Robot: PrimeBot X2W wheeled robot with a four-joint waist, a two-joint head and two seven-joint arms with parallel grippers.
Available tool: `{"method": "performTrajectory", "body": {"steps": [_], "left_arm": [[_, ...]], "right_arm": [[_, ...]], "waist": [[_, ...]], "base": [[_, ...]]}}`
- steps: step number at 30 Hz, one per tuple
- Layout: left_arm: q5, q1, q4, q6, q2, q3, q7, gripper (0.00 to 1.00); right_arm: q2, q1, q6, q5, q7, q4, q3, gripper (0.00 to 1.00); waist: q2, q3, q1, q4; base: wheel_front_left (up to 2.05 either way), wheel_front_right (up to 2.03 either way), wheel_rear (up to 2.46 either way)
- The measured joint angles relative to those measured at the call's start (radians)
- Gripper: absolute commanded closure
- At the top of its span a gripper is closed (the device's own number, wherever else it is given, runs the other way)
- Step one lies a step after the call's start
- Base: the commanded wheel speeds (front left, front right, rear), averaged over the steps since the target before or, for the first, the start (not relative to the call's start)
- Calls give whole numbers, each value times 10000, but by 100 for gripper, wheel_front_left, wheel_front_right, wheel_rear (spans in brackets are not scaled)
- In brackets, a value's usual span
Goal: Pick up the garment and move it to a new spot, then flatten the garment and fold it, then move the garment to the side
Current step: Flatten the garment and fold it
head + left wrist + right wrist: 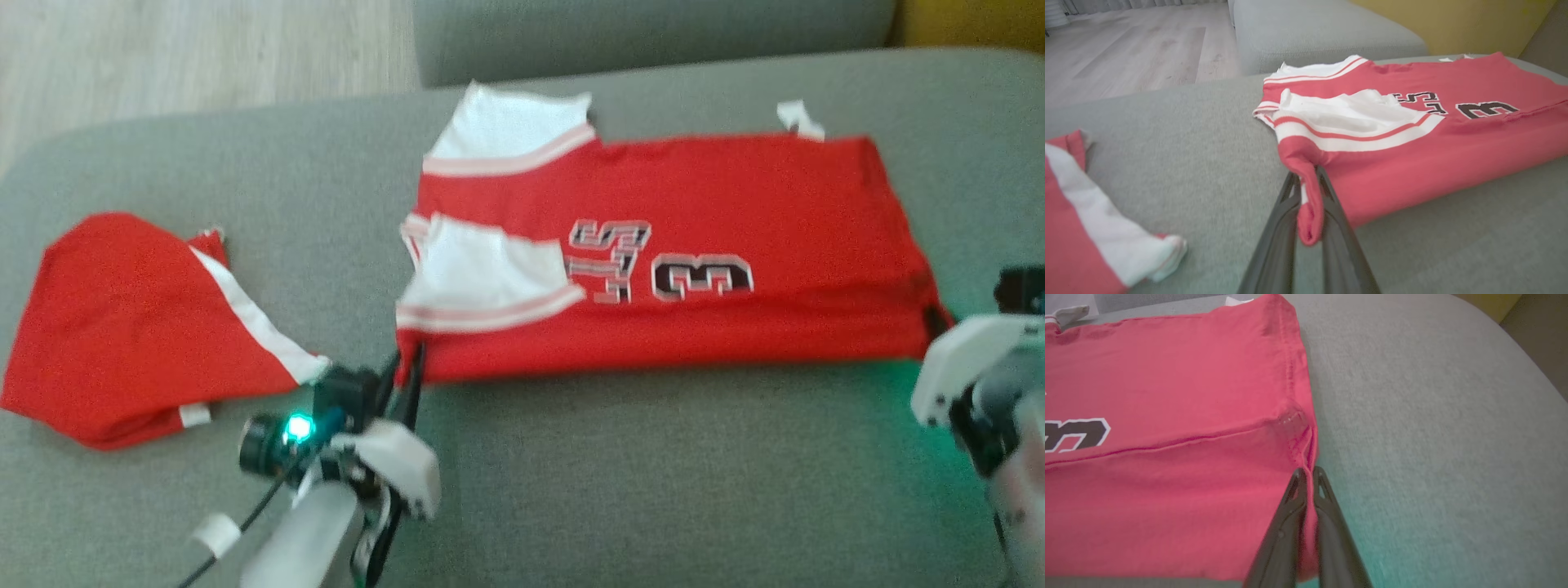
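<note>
The garment is a red jersey with white sleeves and a dark number 3, lying on the grey cushion with its near side folded in over the front. My left gripper is shut on its near left corner; in the left wrist view a fold of red cloth sits pinched between the dark fingers. My right gripper is shut on the near right hem corner of the garment, with red fabric running down between its fingers. In the head view the right arm's pale housing stands by that corner.
A second red and white garment lies crumpled at the left of the grey cushion. Another cushion sits behind, with wooden floor at the far left and a yellow wall beyond.
</note>
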Motion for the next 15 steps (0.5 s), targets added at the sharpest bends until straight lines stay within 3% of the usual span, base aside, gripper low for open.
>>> {"method": "performTrajectory", "body": {"steps": [6,15], "left_arm": [[-207,1352,-995,-261,564,-439,1223,100],[-345,2847,-3538,-148,1423,-838,2878,100]], "right_arm": [[-255,1348,0,727,895,-928,426,100],[-533,2902,0,1131,1697,-2941,10,100]], "waist": [[0,-775,-1,-57],[0,-960,1,-130]], "base": [[0,0,0],[0,0,0]]}}
